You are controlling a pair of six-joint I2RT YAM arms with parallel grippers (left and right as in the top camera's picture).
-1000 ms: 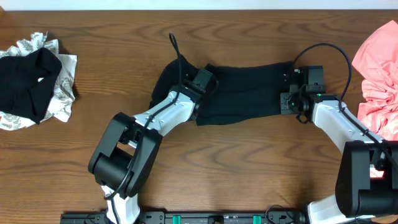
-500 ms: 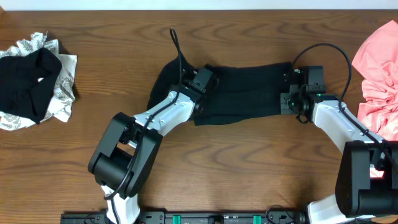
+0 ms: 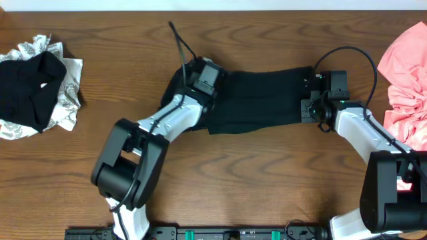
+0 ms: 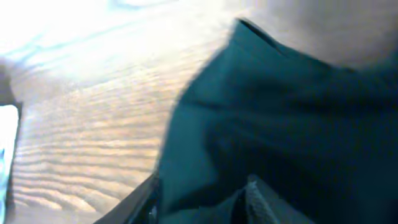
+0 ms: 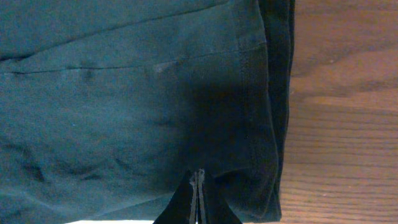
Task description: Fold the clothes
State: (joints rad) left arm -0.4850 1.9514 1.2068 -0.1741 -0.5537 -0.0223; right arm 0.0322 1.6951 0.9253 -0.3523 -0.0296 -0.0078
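The left arm (image 3: pixel 167 119) and right arm (image 3: pixel 360 133) are pictured with white links set between boxy black joint housings. A thin black cable (image 3: pixel 348 47) is looped from each wrist; the right gripper (image 5: pixel 198 186) is finished in black.

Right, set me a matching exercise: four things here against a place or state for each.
Things:
1. black shirt
2. pink tee
3. patterned piece
4. right hand

Place or state:
A. far right
B. shut
C. far left
D. centre

Pairs: 1-D, 2-A, 3-C, 4-B
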